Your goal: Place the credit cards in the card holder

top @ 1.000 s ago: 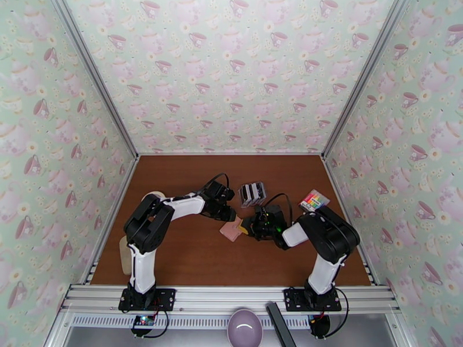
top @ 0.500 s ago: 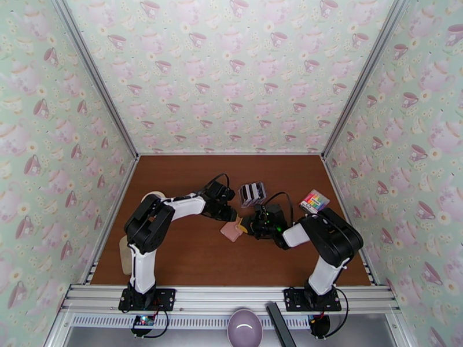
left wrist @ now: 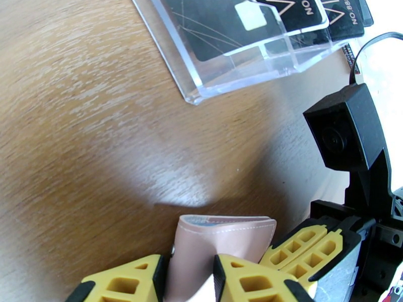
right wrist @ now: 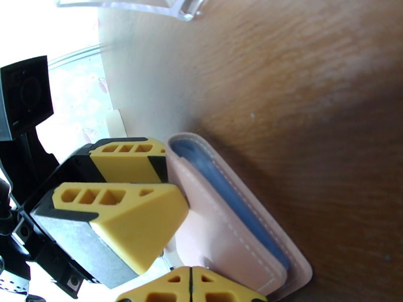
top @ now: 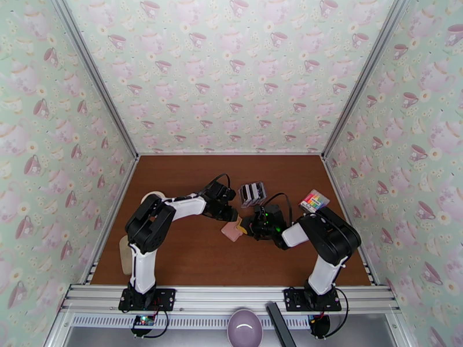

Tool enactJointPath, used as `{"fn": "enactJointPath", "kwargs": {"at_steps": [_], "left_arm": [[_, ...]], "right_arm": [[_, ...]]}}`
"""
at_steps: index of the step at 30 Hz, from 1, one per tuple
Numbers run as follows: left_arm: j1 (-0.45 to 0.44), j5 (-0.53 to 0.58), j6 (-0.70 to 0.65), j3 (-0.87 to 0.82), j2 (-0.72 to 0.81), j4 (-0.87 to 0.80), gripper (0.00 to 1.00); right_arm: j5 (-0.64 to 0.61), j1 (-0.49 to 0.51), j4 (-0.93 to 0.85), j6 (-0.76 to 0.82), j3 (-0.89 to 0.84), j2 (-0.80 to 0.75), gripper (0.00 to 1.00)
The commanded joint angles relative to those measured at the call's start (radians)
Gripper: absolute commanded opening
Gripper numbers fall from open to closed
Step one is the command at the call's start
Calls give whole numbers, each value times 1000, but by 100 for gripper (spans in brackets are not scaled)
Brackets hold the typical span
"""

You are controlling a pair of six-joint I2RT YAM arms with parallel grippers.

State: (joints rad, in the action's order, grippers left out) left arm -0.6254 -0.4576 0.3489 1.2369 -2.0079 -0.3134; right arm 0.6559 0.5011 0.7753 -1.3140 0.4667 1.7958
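Near the middle of the table [top: 191, 255], the left gripper [left wrist: 187, 260] is clamped on the pink card holder [left wrist: 221, 232]. The right gripper [right wrist: 190, 272], its jaws pressed together, sits just beside the holder. Black credit cards [top: 252, 194] stand in a clear rack [left wrist: 211, 86] nearer the far edge.

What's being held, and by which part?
The left gripper clamps the small pink stitched card wallet by one end; the right gripper is shut beside it.
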Motion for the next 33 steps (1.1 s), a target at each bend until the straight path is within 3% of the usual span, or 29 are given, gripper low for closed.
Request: {"fn": "enactJointPath", "kwargs": {"at_steps": [1,11,17,29,33], "left_arm": [[-14,-3,11,-5,-40,6,33],[-18,-5,27,-20,-37,24,33],[-18,-5,35,-25,-38,32,33],[-17,-3,55,-35,-35,44,34],[-17,-10,53,-40,-32,46,34]], "right_arm": [[-14,14,34,-14,9,24,7],[-70,35,20,24,-8,-29,7],[-59,47,125,-18,-25,12,7],[-82,66,95,2,-24,12,6],[-67,65,175,-43,-21,77,5]]}}
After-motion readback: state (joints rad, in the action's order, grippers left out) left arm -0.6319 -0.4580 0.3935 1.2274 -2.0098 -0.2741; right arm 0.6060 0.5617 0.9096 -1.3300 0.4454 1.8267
